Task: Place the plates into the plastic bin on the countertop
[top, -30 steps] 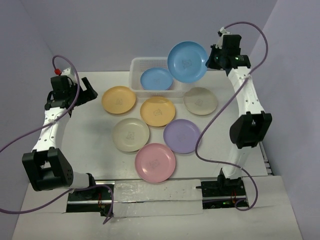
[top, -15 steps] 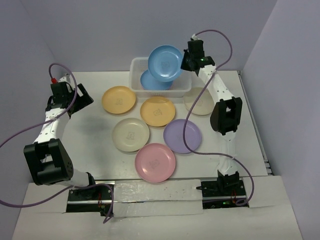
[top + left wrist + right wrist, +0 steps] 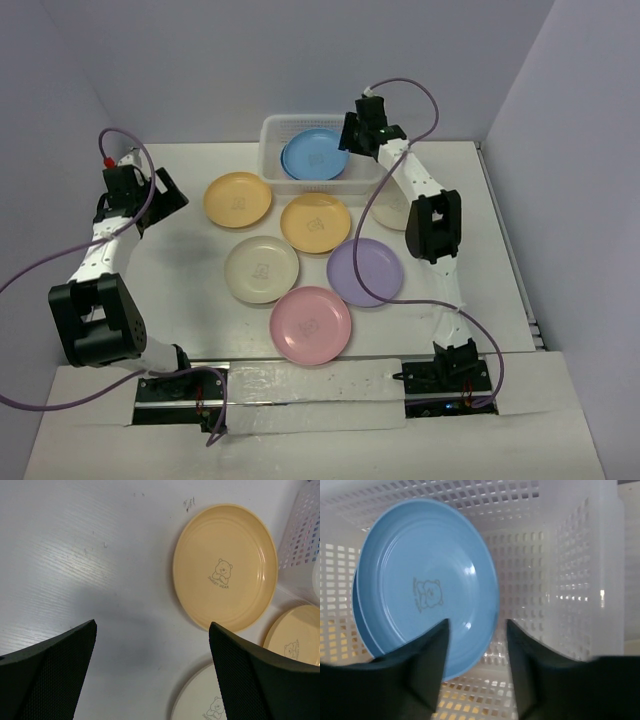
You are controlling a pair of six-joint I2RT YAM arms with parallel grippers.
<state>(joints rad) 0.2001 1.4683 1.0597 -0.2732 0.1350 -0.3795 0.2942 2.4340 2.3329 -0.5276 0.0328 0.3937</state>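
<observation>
Right end effector point(image 3: 476, 625) spread above 2 stacked blue plates point(image 3: 427, 587) in plastic bin point(image 3: 560, 580), left end effector point(image 3: 152, 626) spread wide

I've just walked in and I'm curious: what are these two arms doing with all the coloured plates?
The two arms are packing plates into the plastic bin. The right gripper hangs over it, jaws apart, above a blue plate lying on a second blue plate inside. The left gripper is open and empty, over the countertop near a yellow-orange plate. Six plates in all lie outside the bin.
</observation>
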